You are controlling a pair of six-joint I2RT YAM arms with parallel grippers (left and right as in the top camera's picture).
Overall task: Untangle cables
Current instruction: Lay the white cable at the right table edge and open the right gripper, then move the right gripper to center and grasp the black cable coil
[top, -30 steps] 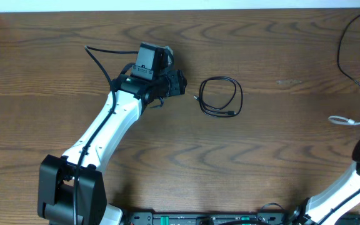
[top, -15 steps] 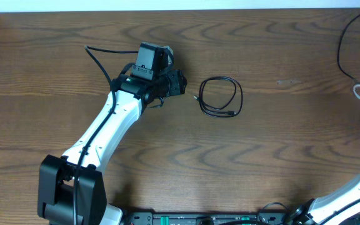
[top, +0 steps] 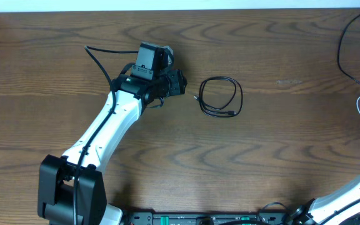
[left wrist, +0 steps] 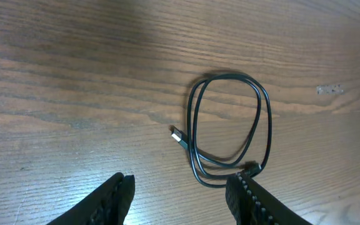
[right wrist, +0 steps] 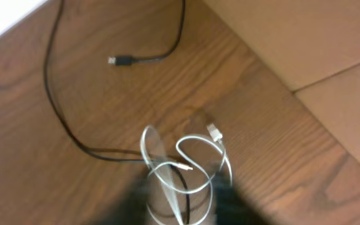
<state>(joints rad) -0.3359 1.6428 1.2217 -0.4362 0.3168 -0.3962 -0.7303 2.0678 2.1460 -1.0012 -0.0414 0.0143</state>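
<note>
A dark wood-grain table (top: 280,156) fills the overhead view, bounded along its far edge by a white strip (top: 167,5). In the right wrist view a tan panel (right wrist: 305,44) is seen rising past the table's edge on the right.

The left arm (top: 105,131) is stretched from the near left corner toward the far middle. The left gripper (left wrist: 180,184) is held with its fingers apart and nothing between them, well above the wood. The black cable (left wrist: 269,131) is laid flat in a small oval coil just right of that gripper, apart from it, with one plug (left wrist: 179,136) pointing left out of the coil. Bare wood is left all around the coil, most of it to its right and on the near side.

At the right edge the white cable (right wrist: 214,132) is gathered in loose loops close to the right gripper (right wrist: 186,203). That gripper is blurred to dark shapes, so it cannot be told whether it is apart or clamped on the loops. A long wire (right wrist: 122,60), also black, is draped over the far right corner and passes next to the white loops. Only part of the right arm (top: 349,194) is shown, at the near right corner.
</note>
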